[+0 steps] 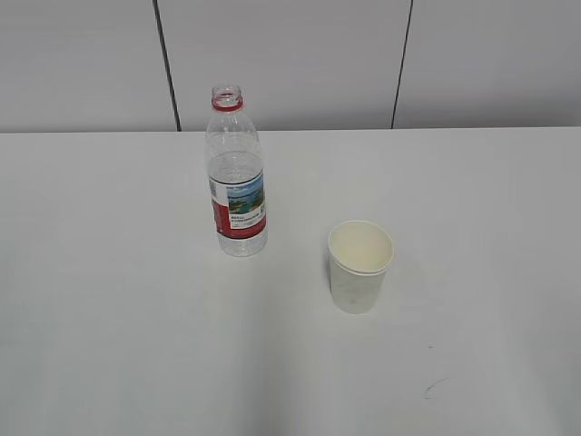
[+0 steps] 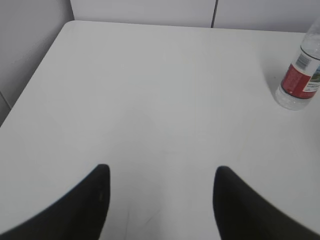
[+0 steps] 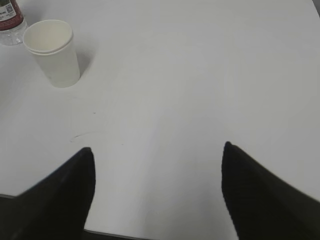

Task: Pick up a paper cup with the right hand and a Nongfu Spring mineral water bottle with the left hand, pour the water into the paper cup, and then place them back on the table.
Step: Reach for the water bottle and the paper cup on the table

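**Bottle and cup standing free on the table, both grippers spread and unloaded**

White tabletop (image 1: 109, 345) fills the exterior view, backed by a pale panelled wall (image 1: 290, 54) with two dark vertical seams. Upright left of centre stands the Nongfu Spring mineral water bottle (image 1: 237, 177), uncapped, its red neck ring visible and its red-and-white label facing the camera. To its right and nearer the camera stands the paper cup (image 1: 360, 267), upright, mouth open; the two are near each other but apart. A faint dark scuff (image 1: 434, 387) marks the surface at front right. Neither arm appears in this view.

Left wrist view: the left hand (image 2: 160, 200) hangs above bare table with its two dark fingers spread wide and nothing between them; the bottle's lower part sits at the far right edge, well apart from the fingers.

Right wrist view: the right hand (image 3: 157, 190) likewise has its fingers spread wide over bare table, holding nothing; the cup stands at upper left, with the bottle's base just behind it at the corner
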### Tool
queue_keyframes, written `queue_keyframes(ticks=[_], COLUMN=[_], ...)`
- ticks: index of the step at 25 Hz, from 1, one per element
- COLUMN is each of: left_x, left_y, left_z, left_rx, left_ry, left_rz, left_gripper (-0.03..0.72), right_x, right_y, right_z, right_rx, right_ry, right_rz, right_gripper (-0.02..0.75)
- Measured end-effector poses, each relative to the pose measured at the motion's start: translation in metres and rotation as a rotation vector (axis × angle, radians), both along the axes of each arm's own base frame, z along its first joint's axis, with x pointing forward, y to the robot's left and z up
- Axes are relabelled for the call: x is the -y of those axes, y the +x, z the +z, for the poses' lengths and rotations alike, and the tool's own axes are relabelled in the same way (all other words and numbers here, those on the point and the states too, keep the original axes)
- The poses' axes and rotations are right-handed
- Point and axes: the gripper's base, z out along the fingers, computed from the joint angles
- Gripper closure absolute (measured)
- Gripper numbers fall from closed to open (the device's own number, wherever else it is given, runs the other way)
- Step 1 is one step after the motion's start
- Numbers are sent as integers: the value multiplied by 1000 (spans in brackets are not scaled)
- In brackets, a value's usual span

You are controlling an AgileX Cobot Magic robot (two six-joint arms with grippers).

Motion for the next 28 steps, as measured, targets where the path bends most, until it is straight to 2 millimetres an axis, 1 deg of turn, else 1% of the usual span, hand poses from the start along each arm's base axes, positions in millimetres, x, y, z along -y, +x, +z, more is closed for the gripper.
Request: queue_keyframes(ticks=[28], left_x=[0], left_y=[0], left_z=[0], left_rx=[0], left_ry=[0], left_rz=[0], left_gripper=[287], right_x=[0], right_y=[0], right_z=[0], right_rx=[0], right_ry=[0], right_rz=[0], right_gripper=[157])
